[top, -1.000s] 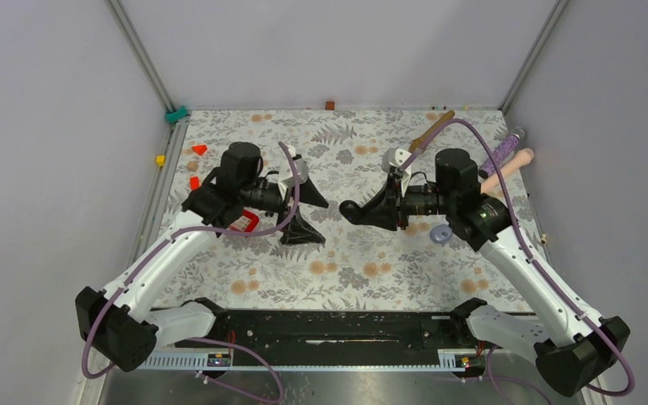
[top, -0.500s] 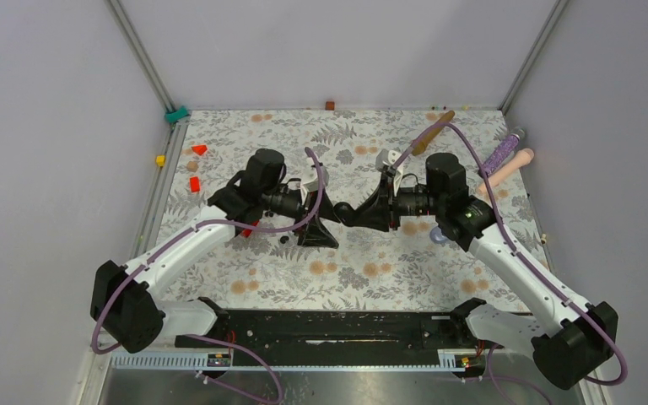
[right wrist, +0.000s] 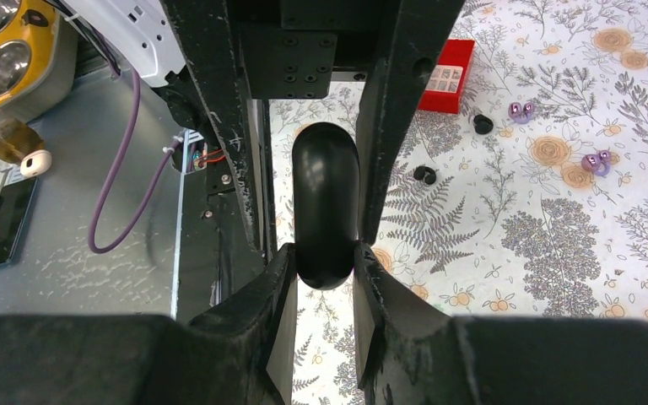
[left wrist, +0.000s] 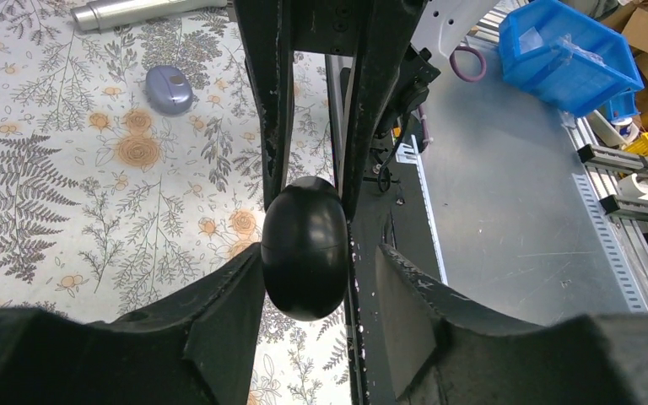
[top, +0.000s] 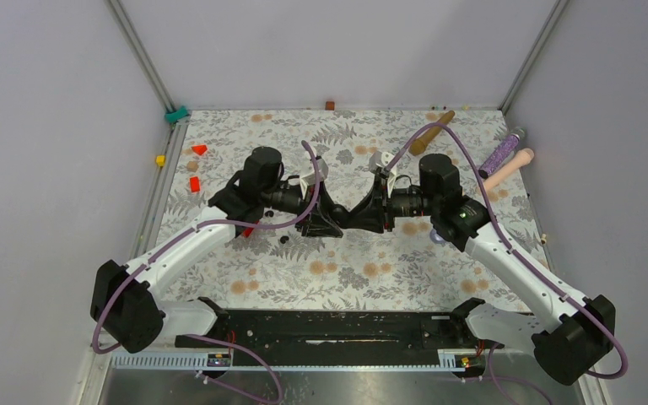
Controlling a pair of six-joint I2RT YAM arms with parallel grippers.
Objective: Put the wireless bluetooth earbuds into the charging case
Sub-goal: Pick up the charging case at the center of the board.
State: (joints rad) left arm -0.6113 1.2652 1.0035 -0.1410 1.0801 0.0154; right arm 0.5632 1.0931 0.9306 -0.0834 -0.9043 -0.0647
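Note:
The charging case (right wrist: pixel 326 202) is a smooth black egg, held off the table at mid-table. My right gripper (right wrist: pixel 323 253) is shut on it, both pads pressing its sides. My left gripper (left wrist: pixel 319 261) faces it from the opposite side, jaws around the same case (left wrist: pixel 304 249). Its left finger (left wrist: pixel 236 295) touches the shell and the right finger stands a little apart. The earbuds lie loose on the floral cloth: two black ones (right wrist: pixel 483 123) (right wrist: pixel 424 175) and two pale purple ones (right wrist: pixel 521 110) (right wrist: pixel 596 162). From above, the two grippers (top: pixel 331 218) (top: pixel 356 215) meet tip to tip.
A red tray (right wrist: pixel 447 74) lies by the earbuds, under the left arm. A pale purple oval case (left wrist: pixel 169 89) rests under the right arm, a silver cylinder (left wrist: pixel 135 10) beyond it. Wooden and pink sticks (top: pixel 510 167) lie at the back right, small red pieces (top: pixel 199 149) at the back left.
Both arms swung in toward the middle of the table until the grippers met. The left jaws narrowed from wide open to close around the case held by the right gripper.

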